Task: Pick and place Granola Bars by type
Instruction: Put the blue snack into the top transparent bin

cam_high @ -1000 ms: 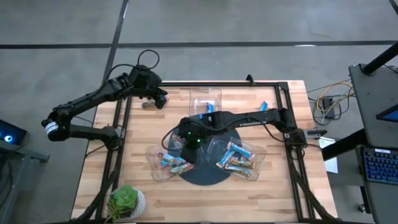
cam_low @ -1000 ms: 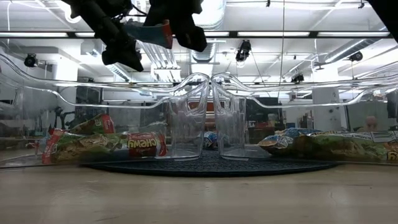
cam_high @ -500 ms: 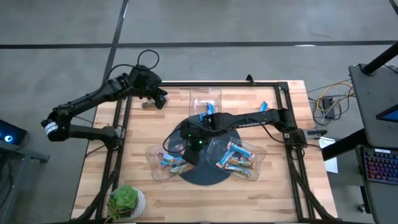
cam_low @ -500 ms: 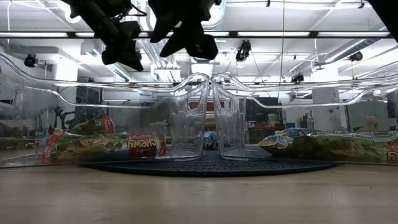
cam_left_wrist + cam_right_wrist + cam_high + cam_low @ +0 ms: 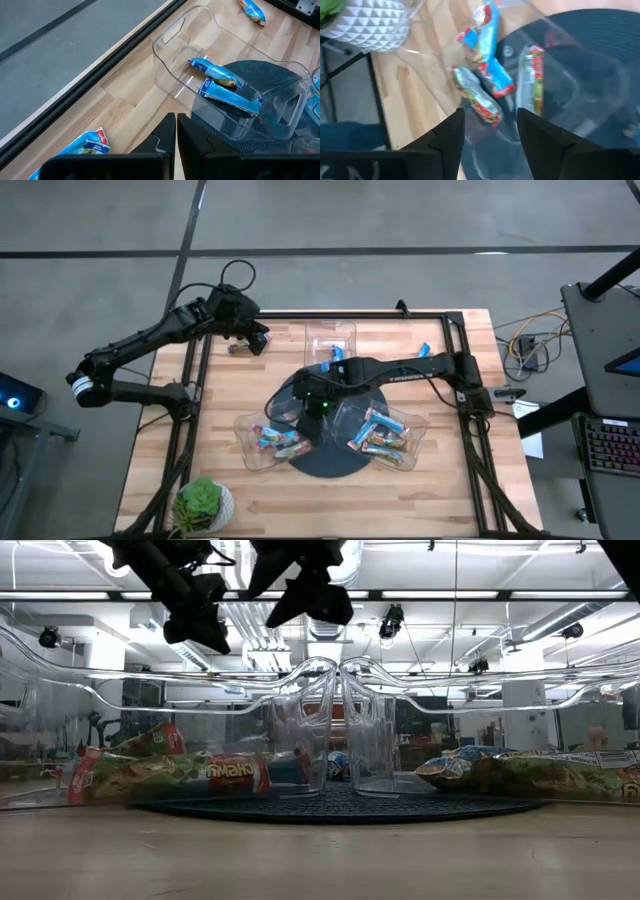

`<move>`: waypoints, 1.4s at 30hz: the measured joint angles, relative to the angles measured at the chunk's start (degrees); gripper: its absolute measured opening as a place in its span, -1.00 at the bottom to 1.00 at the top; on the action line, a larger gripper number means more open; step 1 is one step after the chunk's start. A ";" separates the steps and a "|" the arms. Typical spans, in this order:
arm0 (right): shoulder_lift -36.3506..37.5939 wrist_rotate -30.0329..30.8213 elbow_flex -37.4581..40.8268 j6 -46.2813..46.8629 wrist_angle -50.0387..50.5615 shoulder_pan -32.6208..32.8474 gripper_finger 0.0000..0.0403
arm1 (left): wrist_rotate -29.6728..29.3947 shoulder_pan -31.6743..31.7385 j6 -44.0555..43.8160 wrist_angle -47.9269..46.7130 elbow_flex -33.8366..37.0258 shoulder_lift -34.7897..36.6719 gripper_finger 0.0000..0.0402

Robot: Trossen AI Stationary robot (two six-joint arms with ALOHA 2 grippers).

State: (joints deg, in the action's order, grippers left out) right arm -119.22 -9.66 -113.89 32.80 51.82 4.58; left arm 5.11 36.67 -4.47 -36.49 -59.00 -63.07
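Shiny crinkled granola bars [image 5: 487, 75] in clear tray [image 5: 262, 455]; right claw [image 5: 487, 131] spread above.

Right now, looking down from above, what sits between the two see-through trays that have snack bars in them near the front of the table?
In the high view, between the left tray and right tray lies the dark round mat, with the right gripper hovering above it.

High cam: straight down, whole light wooden table [image 5: 440, 480]. Low cam: table-level, close, facing room. Wrist cams look down close. All share clear plastic trays [image 5: 268, 442] on the round dark mat [image 5: 340, 805].
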 joint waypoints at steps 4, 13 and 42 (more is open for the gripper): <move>1.74 3.30 0.00 0.00 3.18 -0.27 -0.15 | -0.01 0.00 0.00 0.01 0.00 0.00 -1.00; 5.60 6.38 0.11 -0.75 6.77 -0.57 -0.33 | -0.02 0.00 0.00 0.04 0.00 0.10 -1.00; 44.32 5.52 44.50 -15.20 -20.20 -15.65 -0.96 | 9.64 -0.44 2.11 8.90 -1.73 1.31 -1.00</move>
State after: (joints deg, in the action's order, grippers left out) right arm -74.90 -4.14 -69.39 17.60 31.63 -11.07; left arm 14.75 36.23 -2.35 -27.59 -60.73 -61.76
